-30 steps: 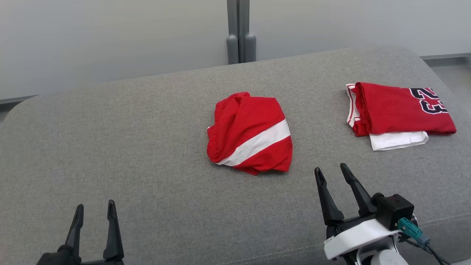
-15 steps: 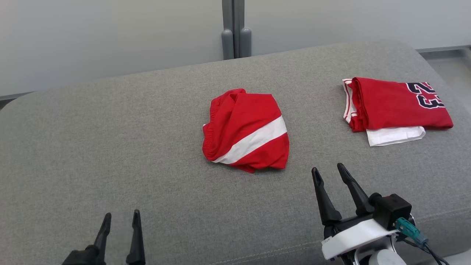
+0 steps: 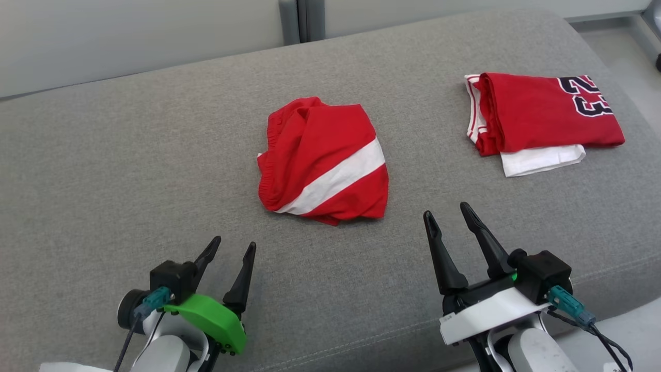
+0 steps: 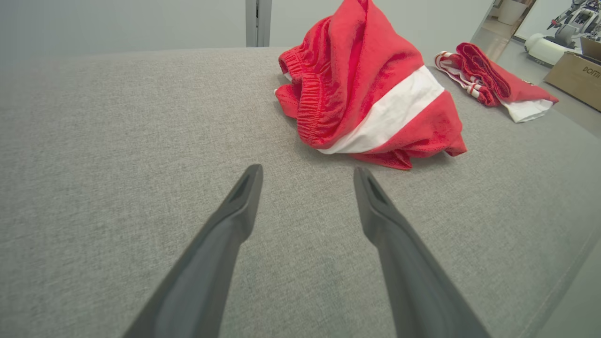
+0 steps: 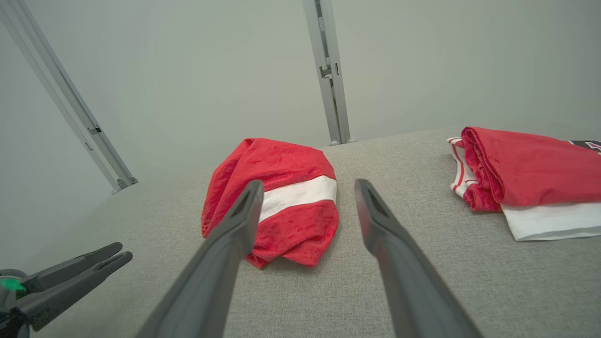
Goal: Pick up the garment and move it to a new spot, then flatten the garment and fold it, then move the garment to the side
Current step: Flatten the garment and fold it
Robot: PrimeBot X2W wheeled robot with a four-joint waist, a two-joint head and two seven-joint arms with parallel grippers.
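Observation:
The garment (image 3: 323,163) is a crumpled red pair of shorts with a white stripe, lying mid-way across the grey cushioned surface (image 3: 129,170). It also appears in the left wrist view (image 4: 371,94) and the right wrist view (image 5: 281,202). My left gripper (image 3: 233,247) stands open at the lower left, short of the garment, with nothing between its fingers (image 4: 242,197). My right gripper (image 3: 448,212) is open at the lower right, just off the garment's near right corner and also holding nothing.
A folded red jersey with dark numerals (image 3: 547,111) lies on a white cloth (image 3: 542,159) at the far right of the surface. A grey post (image 3: 299,20) stands behind the back edge. A cardboard box (image 4: 575,77) sits on the floor beyond the right end.
The head camera has tilted down and turned right, so the whole picture shifted. My left arm has come down and inward toward the garment. Both grippers stay open.

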